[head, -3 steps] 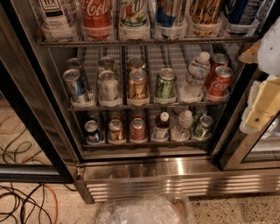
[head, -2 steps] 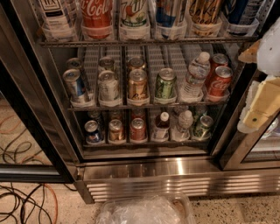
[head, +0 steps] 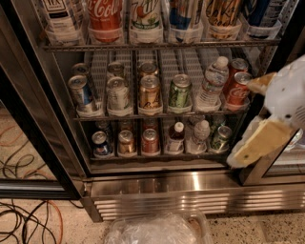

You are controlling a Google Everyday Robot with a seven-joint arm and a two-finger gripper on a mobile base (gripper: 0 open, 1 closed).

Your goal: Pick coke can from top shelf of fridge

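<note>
The coke can point(head: 105, 16), red with white script, stands in a clear holder on the top shelf point(head: 162, 46) of the fridge point(head: 157, 183), second from the left; its top is cut off by the frame edge. Beside it are a white-and-green can point(head: 145, 16) and a white can point(head: 224, 14). My gripper point(head: 241, 123) hangs at the right edge, in front of the middle rack, well below and right of the coke can. Its two tan fingers point(head: 252, 143) stand apart, open, holding nothing.
The middle rack holds several cans, a water bottle point(head: 212, 86) and two red cans point(head: 237, 90) just behind the gripper. Smaller cans and bottles fill the bottom rack. A black door frame point(head: 33, 143) stands at left, cables point(head: 28, 224) lie on the floor, and a plastic-lined bin point(head: 157, 231) sits below.
My gripper has shifted down and to the left, further in front of the fridge's right side. The cans and shelves have not moved.
</note>
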